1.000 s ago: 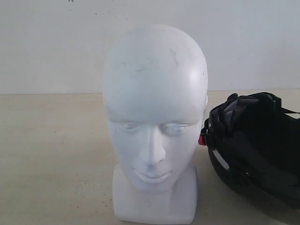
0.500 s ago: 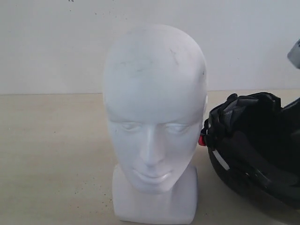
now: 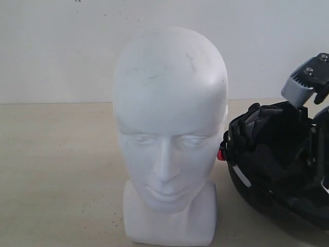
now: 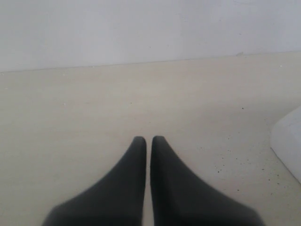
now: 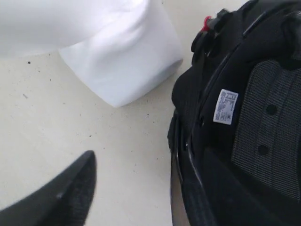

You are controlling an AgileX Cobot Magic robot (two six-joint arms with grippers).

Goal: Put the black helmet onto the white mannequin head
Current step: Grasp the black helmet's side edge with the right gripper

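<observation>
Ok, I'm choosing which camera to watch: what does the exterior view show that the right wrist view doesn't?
Exterior only: the face and scuffed crown of the mannequin head, and a grey arm part. Right wrist only: a white label inside the helmet. Both: the helmet, lining exposed, beside the head's base, its red clip, the table.

My count from here: one glossy white plastic mannequin head (image 3: pixel 169 134), bald, on a square base. One matte black rounded helmet (image 3: pixel 277 164) sits at 3 o'clock of the head in the exterior view. On that helmet I count one small red clip (image 3: pixel 221 153) and one white printed label (image 5: pixel 225 107) in the lining. One pale beige tabletop (image 3: pixel 56 170) carries both. Two tools: the left tool (image 4: pixel 148 141), and the right tool (image 3: pixel 307 85) at 1 o'clock of the helmet, with two dark fingers (image 5: pixel 66 193) in its wrist view.
</observation>
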